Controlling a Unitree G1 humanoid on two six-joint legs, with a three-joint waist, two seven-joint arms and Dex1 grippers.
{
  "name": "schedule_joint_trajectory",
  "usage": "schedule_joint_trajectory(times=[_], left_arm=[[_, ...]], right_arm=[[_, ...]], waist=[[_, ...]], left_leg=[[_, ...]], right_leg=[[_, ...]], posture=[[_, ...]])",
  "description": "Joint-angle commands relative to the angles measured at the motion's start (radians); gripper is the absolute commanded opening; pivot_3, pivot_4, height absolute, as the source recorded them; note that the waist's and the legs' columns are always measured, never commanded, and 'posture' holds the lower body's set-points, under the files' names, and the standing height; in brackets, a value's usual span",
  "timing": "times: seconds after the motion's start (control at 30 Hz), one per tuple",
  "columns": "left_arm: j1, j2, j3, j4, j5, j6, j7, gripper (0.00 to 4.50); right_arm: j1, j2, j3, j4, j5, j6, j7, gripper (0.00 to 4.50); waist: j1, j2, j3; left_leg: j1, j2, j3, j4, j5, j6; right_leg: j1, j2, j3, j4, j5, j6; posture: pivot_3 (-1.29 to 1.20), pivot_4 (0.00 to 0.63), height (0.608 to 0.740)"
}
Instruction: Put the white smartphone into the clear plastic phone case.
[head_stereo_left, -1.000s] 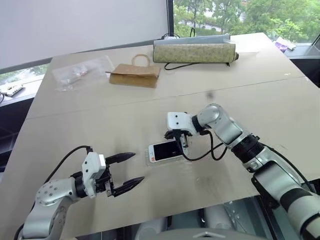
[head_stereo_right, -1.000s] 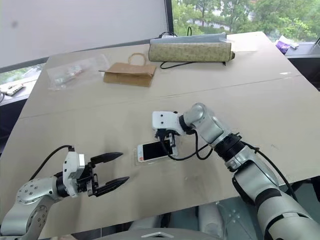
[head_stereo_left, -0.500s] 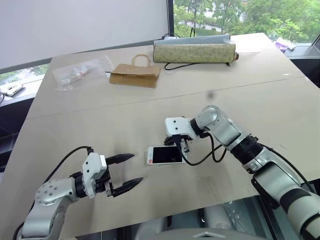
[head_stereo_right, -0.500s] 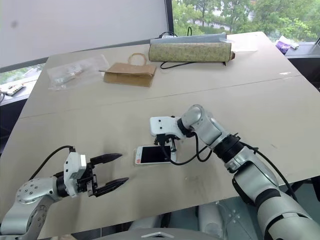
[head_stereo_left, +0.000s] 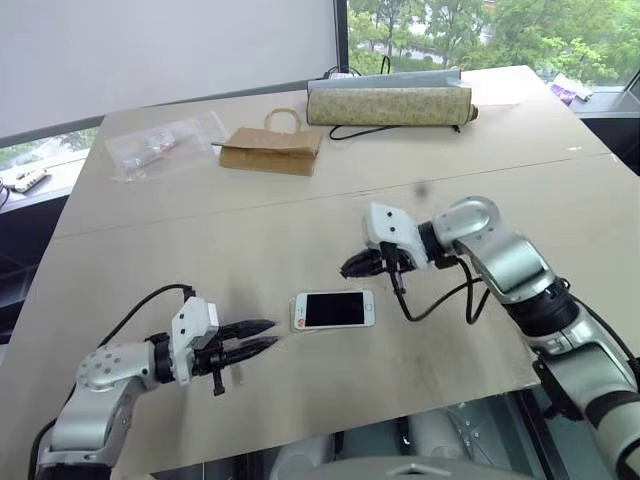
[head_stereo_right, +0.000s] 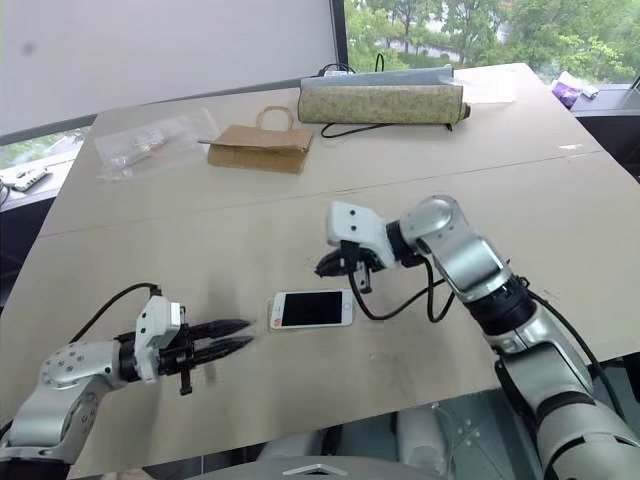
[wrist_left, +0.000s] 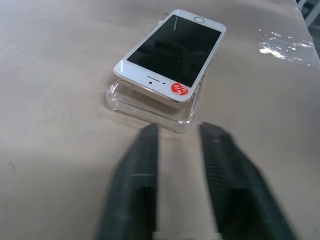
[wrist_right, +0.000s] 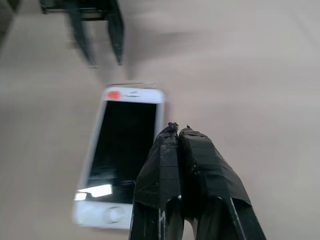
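Observation:
The white smartphone (head_stereo_left: 334, 310) lies screen up on the table, a red sticker at its left end. Under it sits the clear plastic phone case (wrist_left: 150, 107); in the left wrist view the phone's sticker end rests above the case's rim. My left gripper (head_stereo_left: 270, 334) lies low just left of the phone, pointing at it, closing and holding nothing. A small gap of table separates it from the case. My right gripper (head_stereo_left: 350, 267) hovers above and behind the phone's right half, shut and empty, its fingertips (wrist_right: 177, 129) clear of the screen.
At the back of the table (head_stereo_left: 560, 200) lie a crinkled clear bag (head_stereo_left: 165, 143), a brown paper bag (head_stereo_left: 270, 150) and a long patterned pouch (head_stereo_left: 388, 103) with a black cable. The table's front edge runs close below the phone.
My right gripper has lifted off the phone and drawn away to the right. The left gripper's fingers are closing. The phone was turned slightly clockwise.

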Motion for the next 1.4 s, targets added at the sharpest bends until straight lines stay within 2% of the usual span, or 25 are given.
schedule_joint_trajectory(times=[0.03,0.37,0.67,0.83,1.13,1.3,1.4], left_arm=[[-0.02,0.015,-0.017,0.015,0.017,-0.017,-0.015,0.08],[-0.05,0.03,-0.031,0.092,0.066,-0.049,-0.028,0.08],[-0.059,0.016,-0.054,0.107,0.092,-0.066,-0.006,0.08],[-0.068,0.009,-0.07,0.113,0.102,-0.072,0.008,0.08],[-0.073,0.009,-0.073,0.12,0.102,-0.079,0.011,0.08],[-0.081,0.002,-0.08,0.134,0.108,-0.087,0.013,0.08],[-0.087,-0.003,-0.086,0.143,0.113,-0.093,0.017,0.08]], right_arm=[[0.01,0.009,0.02,-0.071,0.017,0.022,-0.032,0.0],[0.054,0.048,0.064,-0.075,0.037,0.03,-0.093,0.0],[0.074,-0.119,0.087,-0.145,0.095,0.03,0.049,0.0],[0.085,-0.147,0.16,-0.134,0.029,-0.03,0.046,0.0],[0.064,-0.187,0.194,-0.069,-0.091,-0.094,0.007,0.0],[0.066,-0.224,0.182,-0.09,-0.087,-0.107,0.045,0.0],[0.077,-0.228,0.153,-0.146,-0.014,-0.06,0.085,0.0]], waist=[[-0.001,0.0,0.0],[0.0,0.0,0.0],[0.002,0.0,0.0],[0.008,-0.001,0.0],[0.011,-0.001,-0.001],[0.013,-0.001,-0.001],[0.019,-0.001,-0.001]], left_leg=[[0.0,0.0,0.0,0.0,0.0,0.0],[0.0,0.0,0.0,0.0,0.0,0.0],[0.0,0.0,0.0,0.001,0.0,0.0],[0.0,-0.001,0.0,0.002,0.0,0.0],[0.001,-0.001,0.0,0.002,0.0,0.0],[0.001,-0.001,-0.001,0.003,0.0,0.0],[0.001,-0.001,-0.001,0.003,0.0,0.0]], right_leg=[[0.0,0.0,0.0,0.0,0.0,0.0],[0.0,0.0,0.0,0.0,0.0,0.0],[0.0,0.0,0.0,0.0,0.0,0.0],[0.001,-0.001,-0.001,0.001,0.0,0.0],[0.001,-0.001,-0.001,0.001,0.0,0.0],[0.003,-0.001,-0.001,0.001,0.0,0.0],[0.003,-0.001,-0.001,0.001,0.0,0.0]], posture=[[0.0,0.15,0.74],[0.0,0.15,0.74],[0.0,0.15,0.74],[0.0,0.15,0.74],[0.0,0.15,0.74],[0.0,0.15,0.74],[0.0,0.15,0.74]])
